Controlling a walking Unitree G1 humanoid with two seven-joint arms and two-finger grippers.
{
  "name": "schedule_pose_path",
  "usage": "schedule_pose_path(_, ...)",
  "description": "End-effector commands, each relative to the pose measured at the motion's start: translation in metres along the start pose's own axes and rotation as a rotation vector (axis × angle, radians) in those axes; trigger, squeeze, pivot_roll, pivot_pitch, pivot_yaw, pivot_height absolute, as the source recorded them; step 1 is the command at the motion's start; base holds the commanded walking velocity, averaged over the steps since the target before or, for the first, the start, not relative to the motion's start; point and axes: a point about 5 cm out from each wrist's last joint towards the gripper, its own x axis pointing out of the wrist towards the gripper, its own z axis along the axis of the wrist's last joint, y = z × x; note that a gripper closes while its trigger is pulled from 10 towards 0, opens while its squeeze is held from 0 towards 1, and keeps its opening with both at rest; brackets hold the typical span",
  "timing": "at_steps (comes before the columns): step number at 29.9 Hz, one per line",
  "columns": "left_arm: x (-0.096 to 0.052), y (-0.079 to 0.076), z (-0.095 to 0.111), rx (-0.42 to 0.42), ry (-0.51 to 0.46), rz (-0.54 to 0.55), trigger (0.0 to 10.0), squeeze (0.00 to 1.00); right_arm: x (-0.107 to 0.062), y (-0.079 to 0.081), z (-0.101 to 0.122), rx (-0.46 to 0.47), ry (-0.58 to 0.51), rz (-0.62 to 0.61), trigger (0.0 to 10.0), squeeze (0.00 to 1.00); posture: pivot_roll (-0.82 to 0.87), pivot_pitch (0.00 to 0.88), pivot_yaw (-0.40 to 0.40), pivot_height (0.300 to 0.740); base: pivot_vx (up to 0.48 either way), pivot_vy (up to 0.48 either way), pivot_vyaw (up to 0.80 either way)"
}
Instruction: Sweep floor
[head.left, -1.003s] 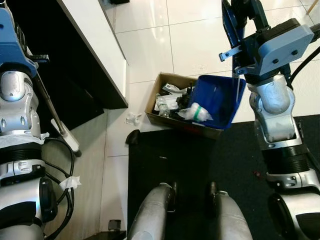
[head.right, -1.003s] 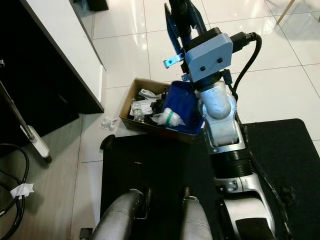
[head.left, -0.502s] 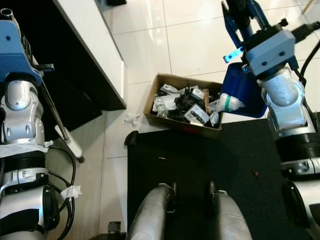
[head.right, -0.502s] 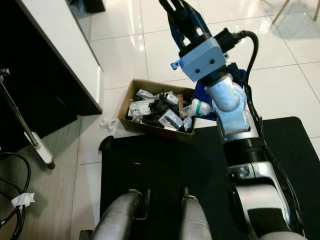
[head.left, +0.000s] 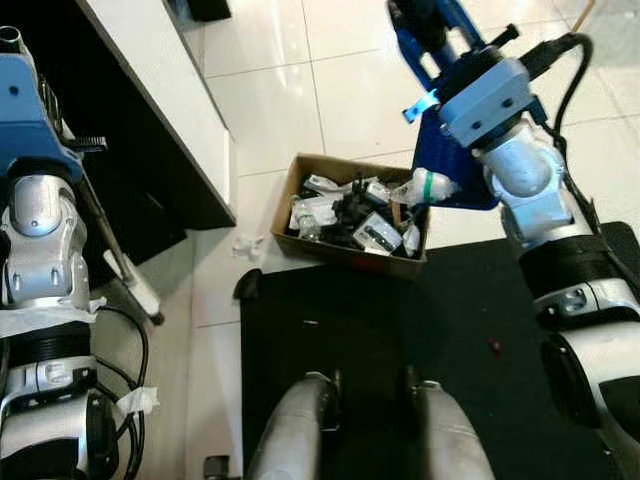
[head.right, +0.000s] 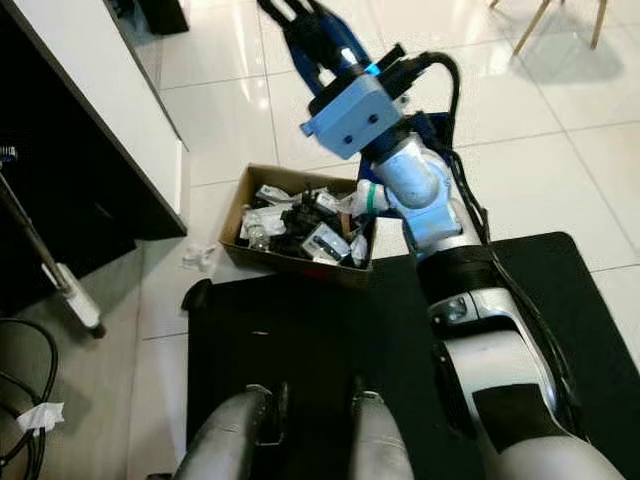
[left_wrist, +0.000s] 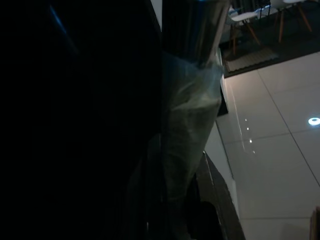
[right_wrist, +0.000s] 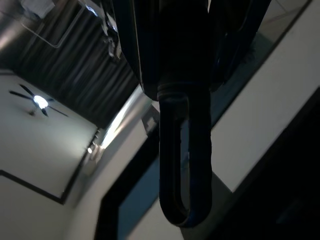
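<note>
The right gripper (head.right: 318, 38) is clenched on the blue dustpan (head.left: 462, 170), tipped up just beside the cardboard box (head.left: 355, 212) of trash. A bottle (head.left: 422, 186) hangs at the pan's edge. I think it is emptying; next shake the bottle in. The left gripper's fingers I cannot tell.

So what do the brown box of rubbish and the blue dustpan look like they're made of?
The brown open-topped box looks like plain matte cardboard, going by its thin folded walls. The blue dustpan beside it seems to be moulded plastic: even colour with a slight sheen.
</note>
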Motion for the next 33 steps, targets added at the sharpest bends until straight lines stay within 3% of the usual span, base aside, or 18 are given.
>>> schedule_pose_path(1,-0.004,0.007,0.005,0.005,-0.025,0.043,10.0,0.00,0.010,0.007,0.012,-0.023,-0.103,0.063,10.0,0.00,0.13,0.234,0.026,0.740,0.000,0.000,0.00)
schedule_pose_path(6,-0.011,0.010,0.003,0.008,-0.020,0.060,10.0,0.00,0.017,0.024,0.016,0.004,-0.148,0.146,10.0,0.00,0.15,0.232,0.003,0.740,0.000,0.000,0.00)
schedule_pose_path(7,-0.014,0.011,0.003,0.011,-0.016,0.067,10.0,0.00,0.016,0.035,0.018,0.011,-0.164,0.209,10.0,0.00,0.15,0.229,-0.006,0.740,0.000,0.000,0.00)
schedule_pose_path(8,-0.014,0.011,0.003,0.011,-0.016,0.067,10.0,0.00,0.016,0.035,0.018,0.011,-0.164,0.209,10.0,0.00,0.15,0.229,-0.006,0.740,0.000,0.000,0.00)
schedule_pose_path(10,-0.020,0.014,0.002,0.014,-0.010,0.081,10.0,0.00,0.008,0.057,0.018,0.014,-0.185,0.339,10.0,0.00,0.15,0.226,-0.012,0.740,0.000,0.000,0.00)
schedule_pose_path(17,-0.024,0.012,0.001,0.008,0.001,0.088,10.0,0.00,-0.003,0.071,0.014,0.007,-0.189,0.446,10.0,0.00,0.14,0.219,-0.013,0.740,0.000,0.000,0.00)
schedule_pose_path(26,-0.019,-0.004,0.002,-0.023,0.003,0.057,10.0,0.00,-0.012,0.061,0.006,0.015,-0.141,0.422,10.0,0.00,0.11,0.195,0.009,0.740,0.000,0.000,0.00)
schedule_pose_path(27,-0.019,-0.006,0.002,-0.026,0.004,0.054,10.0,0.00,-0.013,0.057,0.004,0.015,-0.125,0.398,10.0,0.04,0.10,0.191,0.007,0.740,0.000,0.000,0.00)
schedule_pose_path(28,-0.019,-0.009,0.002,-0.033,0.005,0.050,10.0,0.00,-0.015,0.045,-0.001,0.011,-0.087,0.335,10.0,0.04,0.10,0.188,0.005,0.740,0.000,0.000,0.00)
schedule_pose_path(32,-0.020,-0.010,0.001,-0.039,0.010,0.049,10.0,0.00,-0.018,0.031,-0.006,-0.004,-0.039,0.255,10.0,0.02,0.10,0.186,0.007,0.740,0.000,0.000,0.00)
schedule_pose_path(33,-0.022,-0.013,-0.002,-0.047,0.022,0.046,10.0,0.00,-0.027,0.011,-0.011,-0.034,0.028,0.162,10.0,0.00,0.08,0.180,0.011,0.740,0.000,0.000,0.00)
